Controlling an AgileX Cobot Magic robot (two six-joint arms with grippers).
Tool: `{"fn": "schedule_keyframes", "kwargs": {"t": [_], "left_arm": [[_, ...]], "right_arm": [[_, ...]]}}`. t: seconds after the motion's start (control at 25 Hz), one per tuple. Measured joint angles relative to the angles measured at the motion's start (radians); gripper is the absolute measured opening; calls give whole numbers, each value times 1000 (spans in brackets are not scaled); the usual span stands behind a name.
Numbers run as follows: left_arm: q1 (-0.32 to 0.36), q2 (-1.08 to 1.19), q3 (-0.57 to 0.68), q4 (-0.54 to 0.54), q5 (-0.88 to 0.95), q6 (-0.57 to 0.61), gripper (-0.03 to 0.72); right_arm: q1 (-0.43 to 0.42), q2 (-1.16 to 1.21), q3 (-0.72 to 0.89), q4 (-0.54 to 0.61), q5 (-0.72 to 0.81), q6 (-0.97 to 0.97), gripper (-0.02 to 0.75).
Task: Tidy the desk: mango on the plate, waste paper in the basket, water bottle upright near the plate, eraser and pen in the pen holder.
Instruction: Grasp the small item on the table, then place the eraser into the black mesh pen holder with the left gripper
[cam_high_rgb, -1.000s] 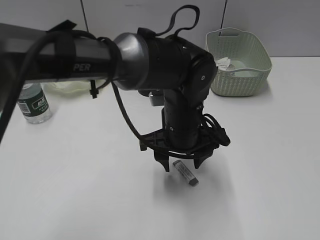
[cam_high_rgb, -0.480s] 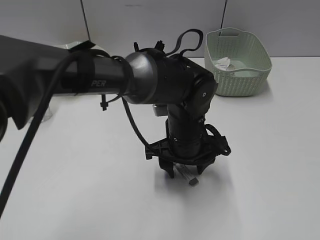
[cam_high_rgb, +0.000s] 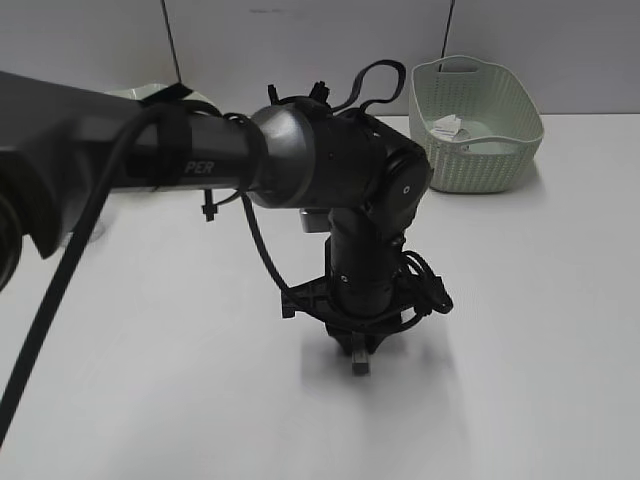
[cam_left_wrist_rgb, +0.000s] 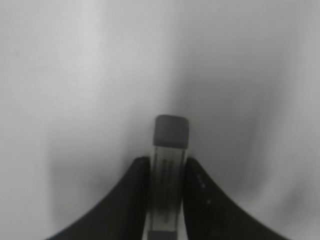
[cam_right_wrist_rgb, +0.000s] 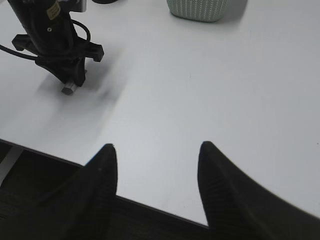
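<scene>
The left tool (cam_high_rgb: 358, 350) stands down on the white table (cam_high_rgb: 520, 330) just below the middle, pinching the eraser (cam_left_wrist_rgb: 169, 170) between its two dark fingers (cam_left_wrist_rgb: 131, 200); the eraser's grey end sticks out past the tips. The right tool (cam_right_wrist_rgb: 157, 175) hangs spread over the table's near edge, nothing between its fingers. At about one o'clock from the left tool, well apart, sits the pale green basket (cam_high_rgb: 500, 150) with the waste paper (cam_high_rgb: 446, 126) lying inside it.
</scene>
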Motion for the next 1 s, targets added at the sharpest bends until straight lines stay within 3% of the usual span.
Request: {"fn": "schedule_keyframes", "kwargs": {"t": [0.12, 0.36, 0.72, 0.88, 1.0], "left_arm": [[1, 0, 0, 0, 3, 10, 155], [0, -19, 0, 27, -9, 82, 155], [9, -171, -1, 266, 81, 243, 155], [62, -265, -1, 286, 55, 287, 155], [143, -328, -1, 265, 21, 347, 155]], "right_arm": [[0, 0, 0, 0, -1, -1, 416], [0, 0, 0, 0, -1, -1, 416], [0, 0, 0, 0, -1, -1, 416], [0, 0, 0, 0, -1, -1, 414], [0, 0, 0, 0, -1, -1, 414]]}}
